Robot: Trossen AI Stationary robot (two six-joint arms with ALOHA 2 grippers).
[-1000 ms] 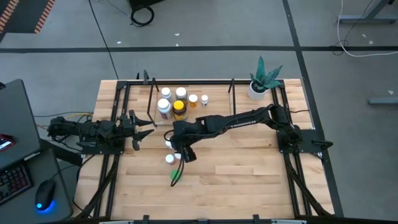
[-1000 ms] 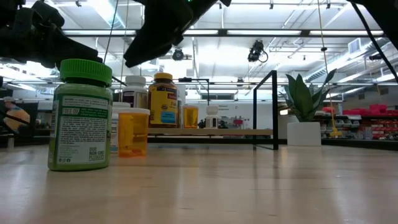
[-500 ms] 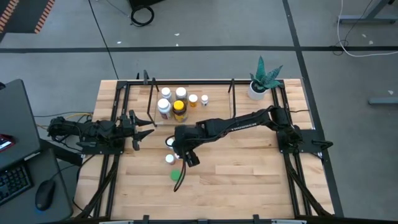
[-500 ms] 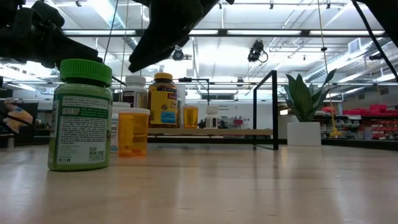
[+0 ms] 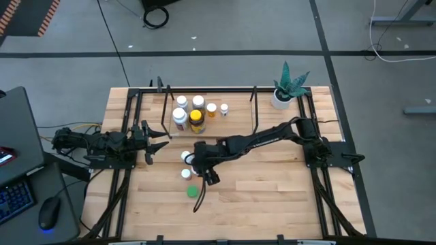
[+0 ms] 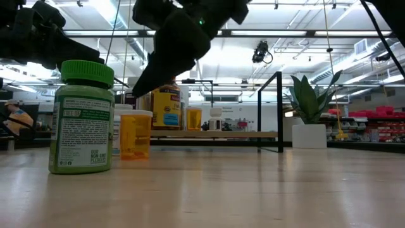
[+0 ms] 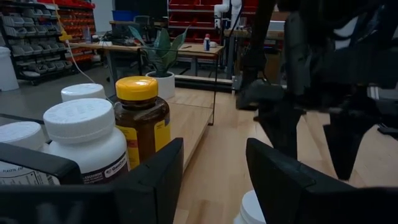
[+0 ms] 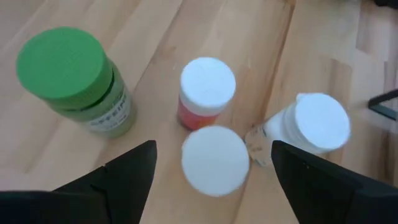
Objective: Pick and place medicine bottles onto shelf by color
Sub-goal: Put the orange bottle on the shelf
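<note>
Four loose bottles: green-capped bottle (image 8: 62, 65), red bottle with a white cap (image 8: 207, 84), a white cap (image 8: 214, 160) and a white bottle (image 8: 317, 121) stand grouped on the table (image 5: 272, 197) under the right gripper (image 8: 212, 149).
Key relation: the white cap sits directly below the right gripper, between its two fingers; the red bottle is just beyond it, the green-capped bottle off past one finger, the white bottle off past the other.
Long axis: the bottles show their caps to the wrist camera, so they read as upright, axis in line with the gripper's approach; the white bottle may lean, which cannot be told.
Right gripper: fingers spread wide, grasping nothing, hovering above the group.
Left gripper (image 5: 160, 139): parked beside the shelf's near corner, fingers apart with nothing between them.
Nearer arm: the right, by a wide margin; the left waits well apart from the loose group.
Six on the shelf (image 5: 235, 129): four larger, among them the amber bottle with a yellow cap (image 5: 196, 117), plus two small ones, all well beyond the right gripper.
One shelf, one potted plant (image 5: 285, 92): the plant stands off the shelf's far end.
Judgement: a straight descent onto the white cap looks like the coming move; neighbours crowd close.
</note>
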